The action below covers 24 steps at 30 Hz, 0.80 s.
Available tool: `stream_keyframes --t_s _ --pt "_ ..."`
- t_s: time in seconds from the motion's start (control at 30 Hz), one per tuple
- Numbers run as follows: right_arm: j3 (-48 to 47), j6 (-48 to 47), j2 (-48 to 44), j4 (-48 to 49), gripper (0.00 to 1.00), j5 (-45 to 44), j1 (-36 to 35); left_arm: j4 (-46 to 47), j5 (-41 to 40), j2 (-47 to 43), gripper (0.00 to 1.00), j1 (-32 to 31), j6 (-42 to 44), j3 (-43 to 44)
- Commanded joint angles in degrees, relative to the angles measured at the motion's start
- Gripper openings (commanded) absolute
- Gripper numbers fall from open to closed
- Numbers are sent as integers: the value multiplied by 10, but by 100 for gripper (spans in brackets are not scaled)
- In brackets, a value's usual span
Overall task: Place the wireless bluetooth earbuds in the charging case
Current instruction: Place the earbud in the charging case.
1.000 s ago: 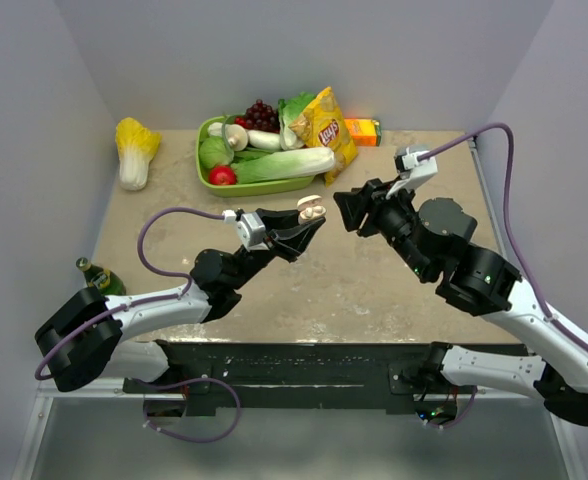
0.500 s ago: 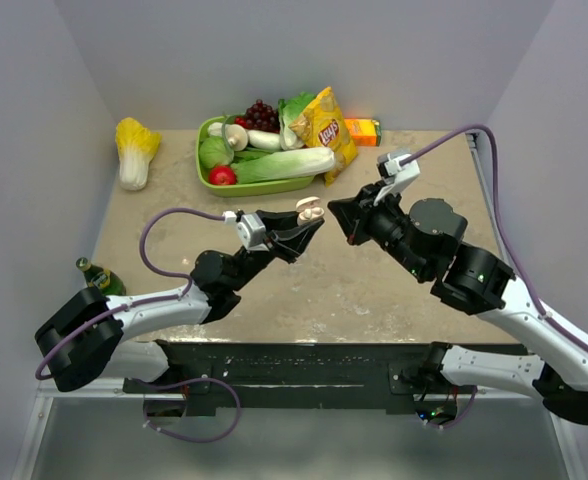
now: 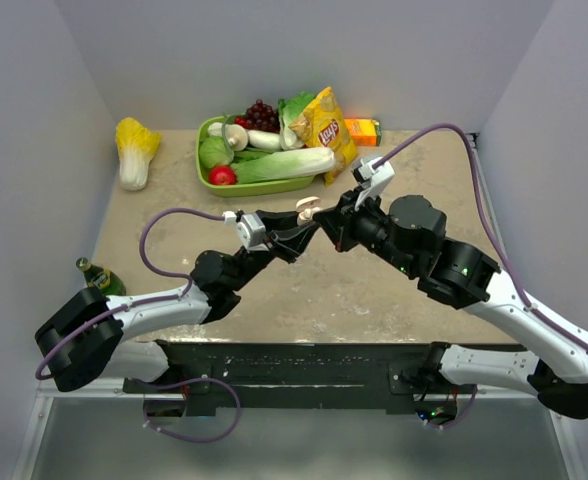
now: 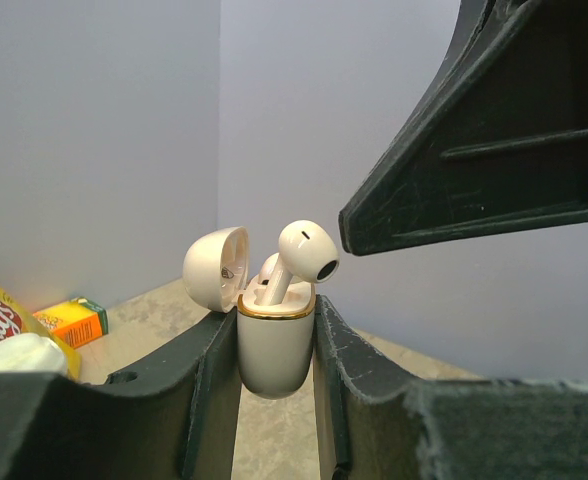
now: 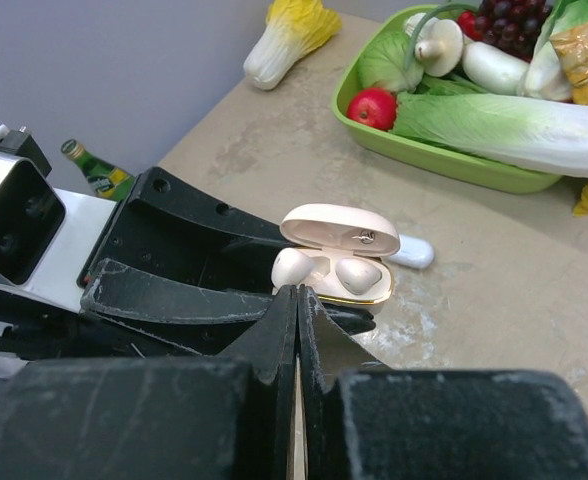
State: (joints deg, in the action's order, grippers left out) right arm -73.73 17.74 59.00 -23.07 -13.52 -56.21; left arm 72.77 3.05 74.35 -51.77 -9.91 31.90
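Two pincers meet above the middle of the table [image 3: 374,290], held up off it. The right pincer [image 5: 296,300] has its jaws pressed together with nothing between them, and its tip stands just beside the near rim of the charging case [image 4: 274,360]. The left pincer [image 4: 272,340] is clamped on that case by its sides and holds it upright with the lid thrown back, away from the right arm.

The move to come turns on one earbud [image 4: 304,250]. Its stem is in the socket but leans, and its head rides above the gold rim, tilted toward the right pincer's tip, which hangs close above and beside it. Whether they touch I cannot tell. The right arm is the nearer free one, so a short push down along the stem looks like the next step. The other earbud [image 5: 357,275] lies lower in its well and seems seated.

Farther out, at the back of the table, a green tray [image 3: 264,186] holds leafy greens, a mushroom, grapes and a red fruit. A chips bag [image 3: 326,130] leans on its right end beside an orange box [image 3: 362,130].
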Motion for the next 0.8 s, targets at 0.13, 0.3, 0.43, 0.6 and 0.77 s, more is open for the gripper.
stream_keyframes --t_s 0.13,0.3,0.43,0.6,0.77 --pt "-14 -11 8 7 0 17 1 54 -2 0 0 0 2 4" --pt "-14 -14 10 8 0 0 1 55 0 0 0 0 2 1" --pt "-14 -15 13 9 0 -4 1 59 1 0 0 0 1 0" --pt "-18 -16 17 11 0 -3 0 59 4 -2 0 0 0 0" --pt "-21 -17 23 14 0 -3 1 60 6 0 0 0 -1 0"
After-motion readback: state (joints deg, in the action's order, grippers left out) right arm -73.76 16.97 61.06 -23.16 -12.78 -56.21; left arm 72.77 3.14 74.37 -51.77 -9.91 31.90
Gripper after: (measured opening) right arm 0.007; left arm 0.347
